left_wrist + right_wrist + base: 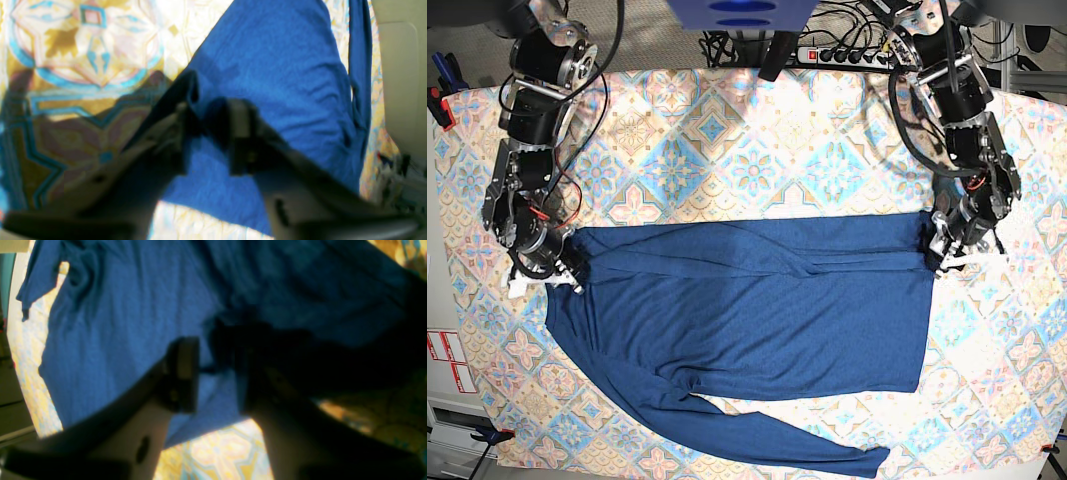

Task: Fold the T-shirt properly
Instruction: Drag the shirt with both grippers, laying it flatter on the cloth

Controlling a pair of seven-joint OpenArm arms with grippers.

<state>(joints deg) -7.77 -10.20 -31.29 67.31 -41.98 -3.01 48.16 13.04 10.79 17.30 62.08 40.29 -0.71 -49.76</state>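
- The T-shirt (747,310) lies spread across the patterned tablecloth (727,150), its body stretched wide between the two arms, with a long fold line running along its upper part.
- One long sleeve (757,430) trails along the shirt's lower edge, ending near the cloth's front border.
- The left gripper (944,252) sits at the shirt's upper corner on the base view's right side. In its wrist view the left gripper (206,133) has both fingers partly open over a bunched ridge of blue fabric — not clamped on the shirt.
- The right gripper (557,268) is at the opposite upper corner, low against the cloth. Its wrist view is dark and blurred, but the right gripper (217,373) is opening over the shirt's edge; a small gap shows between its fingers with fabric below it.
- A power strip (847,56) and cables lie at the tablecloth's front left corner.
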